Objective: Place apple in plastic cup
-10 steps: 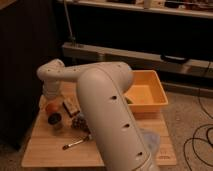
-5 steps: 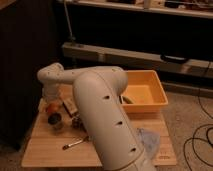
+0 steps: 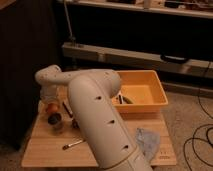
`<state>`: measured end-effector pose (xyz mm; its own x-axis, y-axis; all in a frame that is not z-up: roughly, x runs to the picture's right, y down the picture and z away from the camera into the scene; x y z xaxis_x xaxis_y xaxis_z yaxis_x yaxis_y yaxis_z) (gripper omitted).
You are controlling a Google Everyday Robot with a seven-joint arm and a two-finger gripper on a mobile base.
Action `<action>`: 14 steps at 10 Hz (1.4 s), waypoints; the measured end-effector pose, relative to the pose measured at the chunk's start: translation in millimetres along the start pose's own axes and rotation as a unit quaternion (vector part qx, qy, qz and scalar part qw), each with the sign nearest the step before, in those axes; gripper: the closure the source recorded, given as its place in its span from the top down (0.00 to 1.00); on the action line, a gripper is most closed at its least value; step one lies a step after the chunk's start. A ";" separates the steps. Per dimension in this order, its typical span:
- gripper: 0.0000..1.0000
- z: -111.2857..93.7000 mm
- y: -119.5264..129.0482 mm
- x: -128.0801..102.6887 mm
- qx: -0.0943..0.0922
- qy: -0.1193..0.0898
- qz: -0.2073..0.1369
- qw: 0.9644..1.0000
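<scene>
The apple [image 3: 51,107], small and orange-red, sits at the left of the wooden table [image 3: 45,150], right under the white wrist of my arm [image 3: 95,110]. My gripper [image 3: 50,100] is at the apple, below the wrist; the wrist housing hides most of it. A dark cup [image 3: 55,119] stands just in front of the apple. I cannot make out the light-green plastic cup; it may be hidden by the arm or the gripper.
An orange bin [image 3: 142,95] stands at the back right of the table with dark items inside. A crumpled blue-grey cloth [image 3: 146,142] lies at the front right. A small utensil [image 3: 73,145] lies at the front. Dark grapes [image 3: 75,123] sit beside the arm.
The wrist and gripper have sunk a little towards the table at the left, and the apple has stayed in place. The other things have not moved.
</scene>
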<state>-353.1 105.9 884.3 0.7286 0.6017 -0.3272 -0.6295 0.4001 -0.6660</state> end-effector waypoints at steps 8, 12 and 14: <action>0.00 -47.5 24.0 9.7 0.053 0.031 0.017 0.998; 0.00 -127.6 14.8 38.8 0.039 -0.017 0.052 0.998; 0.00 -167.6 -11.0 65.8 0.026 -0.070 0.082 0.994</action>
<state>-253.1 25.3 757.7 0.5718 0.7511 -0.3299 -0.7530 0.3209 -0.5745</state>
